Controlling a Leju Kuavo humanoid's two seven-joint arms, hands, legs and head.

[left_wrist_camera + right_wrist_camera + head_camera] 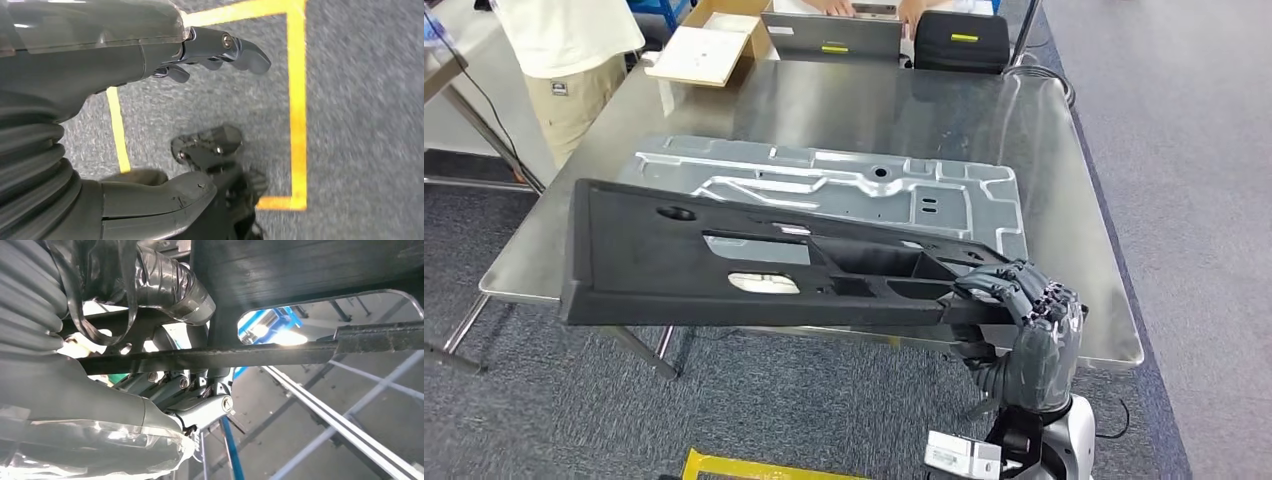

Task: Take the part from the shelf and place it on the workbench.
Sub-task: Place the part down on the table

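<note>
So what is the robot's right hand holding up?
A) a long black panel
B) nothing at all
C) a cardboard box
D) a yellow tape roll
A: in the head view the right hand grips one end of the long black panel, which hangs over the near edge of the steel workbench, above a silver metal panel lying there.

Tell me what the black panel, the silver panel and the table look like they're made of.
Black panel: likely moulded plastic, matte and grainy, with formed pockets and cutouts; the right hand grips its end. Silver panel: apparently stamped sheet metal, pale with a dull sheen and pressed ribs and holes. Table: looks like stainless steel, brushed and faintly reflective.
</note>
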